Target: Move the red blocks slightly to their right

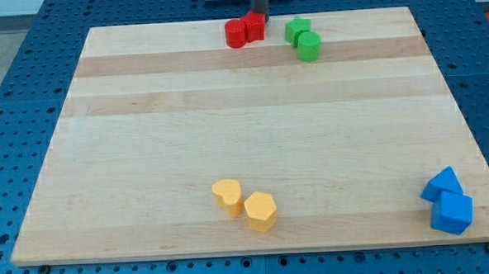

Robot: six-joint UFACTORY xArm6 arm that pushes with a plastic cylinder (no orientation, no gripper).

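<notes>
My tip (260, 13) at far edge of table (253, 153), touching back of red blocks (245, 29), right-hand one. No fingers on this rig, bare rod only, nothing gripped. Red pair touching each other, far centre. Green blocks (303, 38) near on right: little room, so push likely short. Yellow blocks (245, 205), blue blocks (447, 201) near edge, well apart.
</notes>
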